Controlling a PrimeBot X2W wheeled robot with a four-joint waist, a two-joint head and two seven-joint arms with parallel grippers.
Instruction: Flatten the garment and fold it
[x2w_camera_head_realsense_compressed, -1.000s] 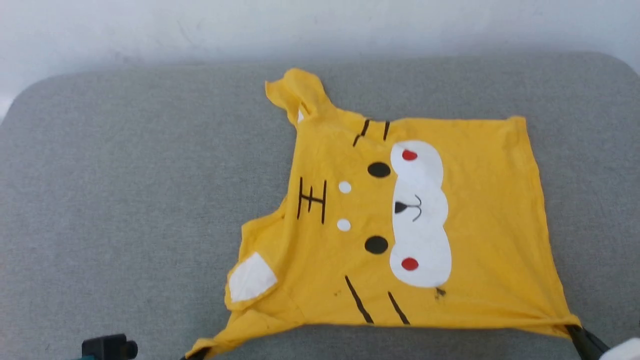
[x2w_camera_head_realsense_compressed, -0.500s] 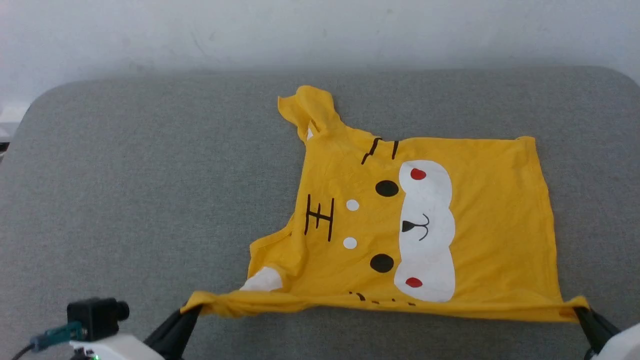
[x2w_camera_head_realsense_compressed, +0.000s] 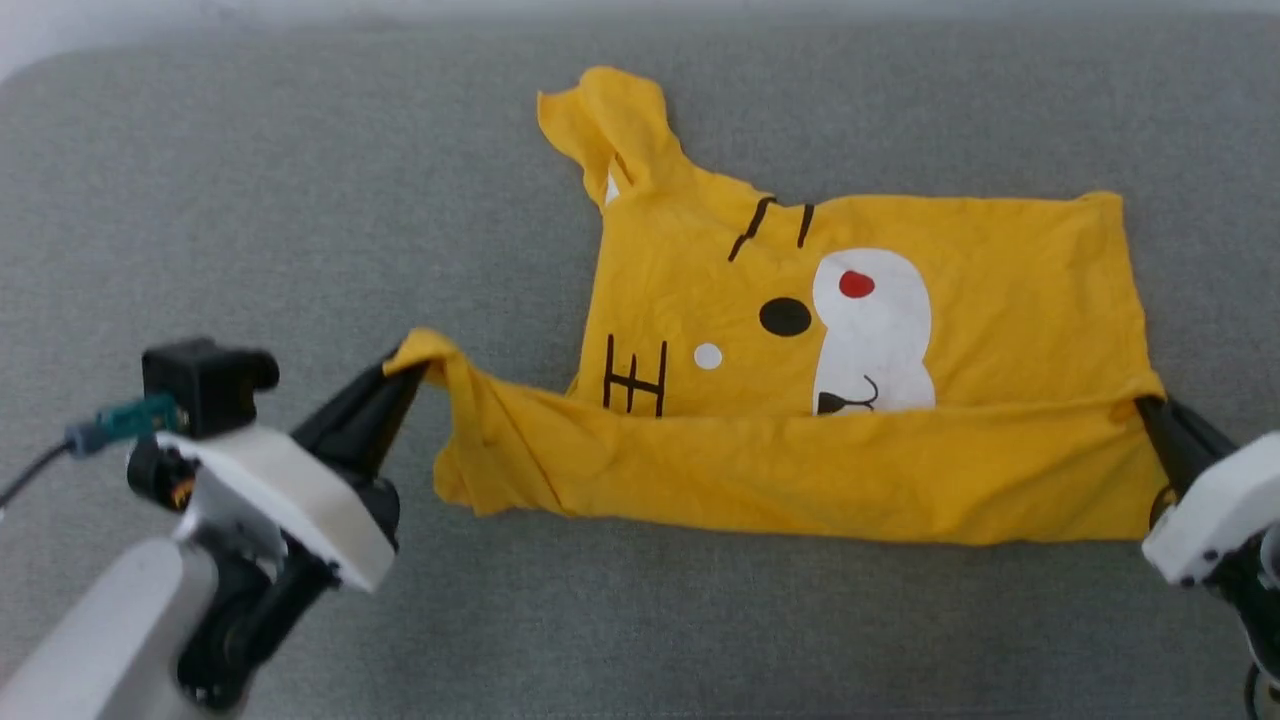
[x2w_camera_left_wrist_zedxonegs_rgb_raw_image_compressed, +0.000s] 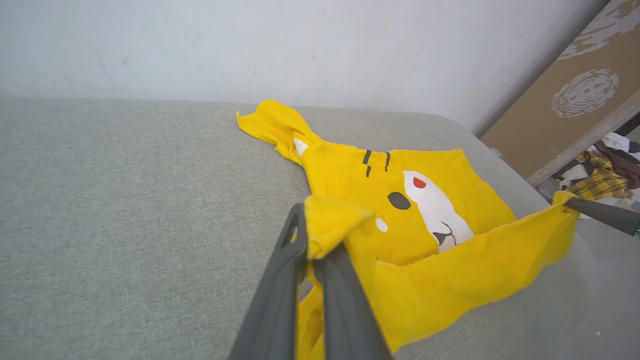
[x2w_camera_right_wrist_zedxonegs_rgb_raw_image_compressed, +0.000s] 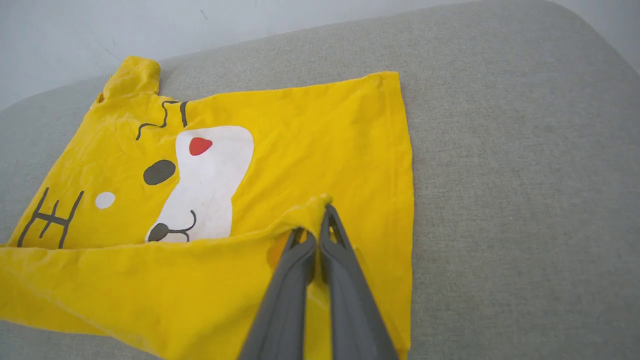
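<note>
The garment (x2w_camera_head_realsense_compressed: 980, 290) is a bright yellow T-shirt with a tiger face, lying on the grey cushion (x2w_camera_head_realsense_compressed: 250, 230). Its near half is lifted and carried over the face, so the plain yellow back (x2w_camera_head_realsense_compressed: 800, 480) hides the lower part of the print. My left gripper (x2w_camera_head_realsense_compressed: 412, 368) is shut on the garment's left corner (x2w_camera_left_wrist_zedxonegs_rgb_raw_image_compressed: 325, 220). At the right, my right gripper (x2w_camera_head_realsense_compressed: 1145, 405) is shut on the other lifted corner (x2w_camera_right_wrist_zedxonegs_rgb_raw_image_compressed: 317, 205). The cloth hangs taut between the two. One sleeve (x2w_camera_head_realsense_compressed: 605, 125) sticks out at the far side.
A pale wall (x2w_camera_left_wrist_zedxonegs_rgb_raw_image_compressed: 300, 45) runs behind the cushion. In the left wrist view a brown board (x2w_camera_left_wrist_zedxonegs_rgb_raw_image_compressed: 565, 105) leans at the right, with a pile of clothes (x2w_camera_left_wrist_zedxonegs_rgb_raw_image_compressed: 605, 170) below it. Bare grey cushion lies left of the shirt and in front of it.
Both grippers have lifted the near edge and carried it away from me over the tiger face, covering its lower half. The head camera has tilted down, showing more of both arms.
</note>
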